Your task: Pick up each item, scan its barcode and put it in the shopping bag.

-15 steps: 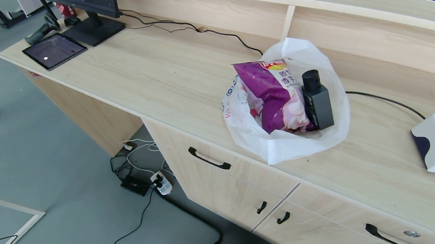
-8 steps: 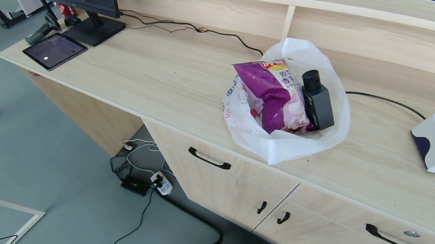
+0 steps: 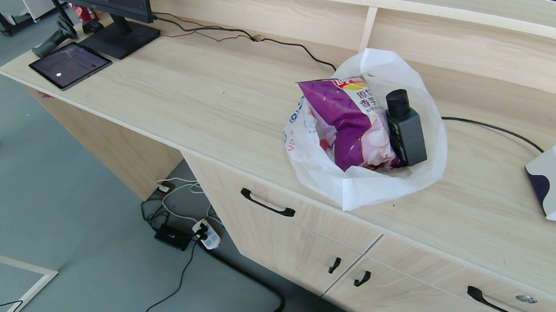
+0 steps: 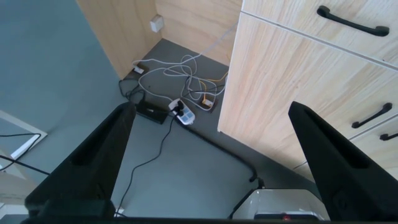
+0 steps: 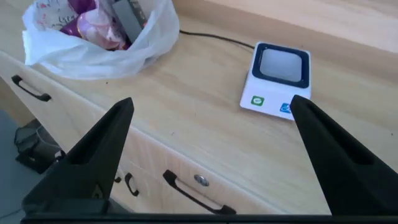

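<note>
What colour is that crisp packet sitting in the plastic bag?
The crisp packet is mainly purple, clearest in the head view.

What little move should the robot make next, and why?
Probably none toward the goods: I would turn the head slightly to check for a further item. The purple chip bag and the dark bottle, the only goods I see, already sit in the shopping bag, and the left gripper and right gripper are open, holding nothing.
</note>
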